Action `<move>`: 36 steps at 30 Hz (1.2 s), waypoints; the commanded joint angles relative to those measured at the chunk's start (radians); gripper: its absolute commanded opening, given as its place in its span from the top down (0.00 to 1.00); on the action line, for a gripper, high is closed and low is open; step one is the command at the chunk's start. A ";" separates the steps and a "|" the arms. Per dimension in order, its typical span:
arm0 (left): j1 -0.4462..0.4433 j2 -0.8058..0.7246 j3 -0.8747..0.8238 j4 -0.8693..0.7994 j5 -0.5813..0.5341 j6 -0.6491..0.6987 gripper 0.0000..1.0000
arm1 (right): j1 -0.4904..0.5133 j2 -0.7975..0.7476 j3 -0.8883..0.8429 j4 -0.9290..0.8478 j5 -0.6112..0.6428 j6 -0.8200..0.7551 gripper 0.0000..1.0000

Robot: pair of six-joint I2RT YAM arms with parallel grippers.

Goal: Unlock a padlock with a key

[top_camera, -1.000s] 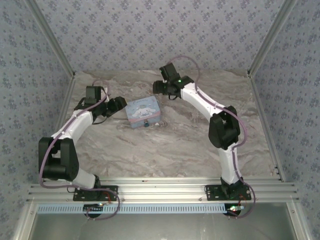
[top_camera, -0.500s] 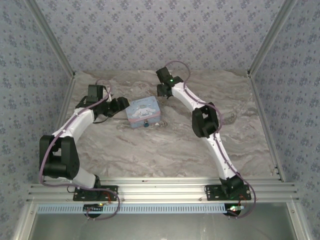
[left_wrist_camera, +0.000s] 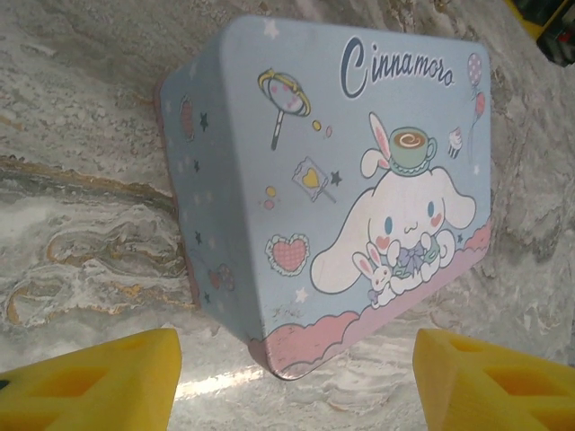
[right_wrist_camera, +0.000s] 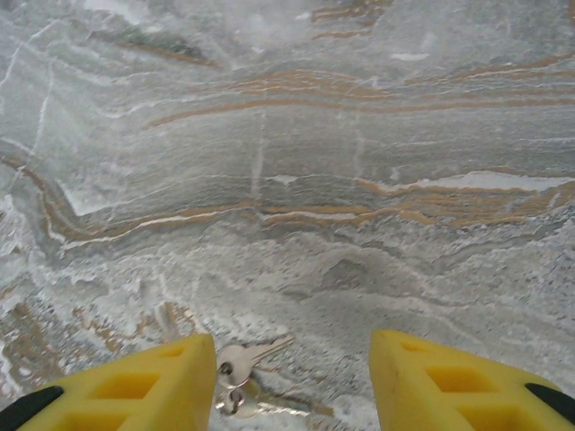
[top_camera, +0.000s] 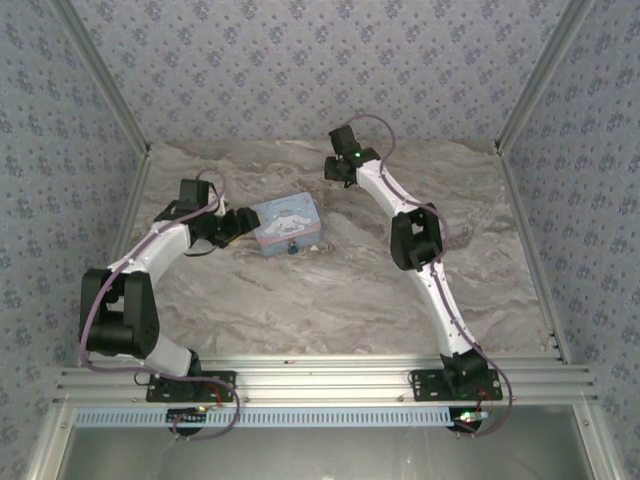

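Padlock (top_camera: pixel 292 248) first: a small dark-blue speck hanging on the near long side of the pale-blue tin (top_camera: pixel 287 220). My left jaws sit at the tin's left end, spread wide and gripping nothing. In the left wrist view my yellow fingers (left_wrist_camera: pixel 90 377) frame the lower corners, and the tin's cartoon lid lies between and beyond them, its near corner pointing into the gap. So the padlock hangs near my left jaws, off to their right along the tin's near side. My right jaws are spread too and empty, hanging past the tin's far right corner — well apart from the padlock, with the tin in between. Beneath them, in the right wrist view, a small bunch of silver keys (right_wrist_camera: pixel 244 373) lies flat on the worktop in the gap, just beside the finger (right_wrist_camera: pixel 135 386) on the left of that view.
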 commanded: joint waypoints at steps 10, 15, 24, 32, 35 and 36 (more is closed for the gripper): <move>-0.001 -0.073 -0.027 -0.017 0.028 0.015 0.31 | 0.046 0.067 0.073 -0.025 -0.021 -0.034 0.52; -0.001 -0.091 -0.034 -0.031 0.019 0.023 0.31 | 0.040 0.075 0.087 -0.036 -0.006 -0.024 0.57; -0.001 -0.102 -0.046 -0.035 0.021 0.021 0.31 | 0.048 0.073 0.058 -0.108 -0.031 -0.006 0.75; -0.001 -0.142 -0.061 -0.053 0.014 0.027 0.31 | 0.047 -0.028 -0.072 -0.127 -0.030 -0.007 0.97; -0.001 -0.162 -0.073 -0.062 0.014 0.032 0.31 | 0.043 -0.106 -0.170 -0.103 -0.036 -0.018 1.00; -0.001 -0.168 -0.078 -0.066 0.014 0.033 0.31 | 0.041 -0.134 -0.200 -0.103 -0.037 -0.024 1.00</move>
